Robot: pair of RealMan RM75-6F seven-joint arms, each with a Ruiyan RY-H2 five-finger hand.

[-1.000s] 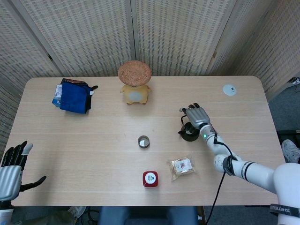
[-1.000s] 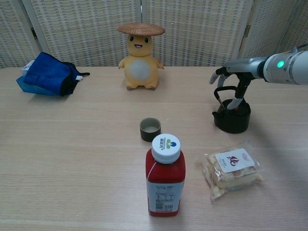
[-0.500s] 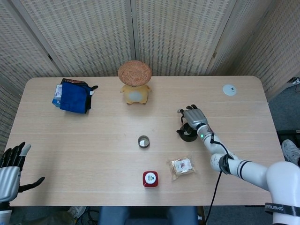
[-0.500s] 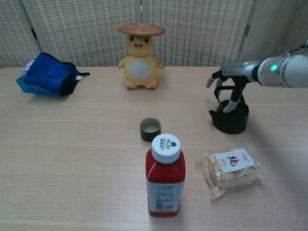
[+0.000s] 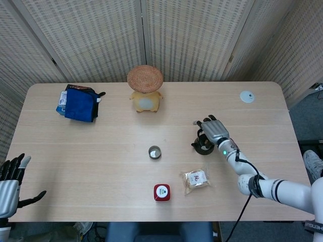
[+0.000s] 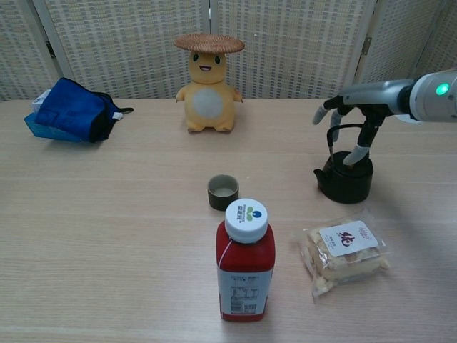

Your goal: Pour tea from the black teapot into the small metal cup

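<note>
Chest view: snack packet (image 6: 345,250) label seemingly reads "纯".

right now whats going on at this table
The robot's right hand is at the black teapot, with its fingers hooked around the pot's arched handle. The chest view suggests the pot is still on the table, though that is hard to tell. The small metal cup stands further left toward the middle of the table, so no tea has been poured yet. The left hand waits open at the table's near left corner, holding nothing.
</note>
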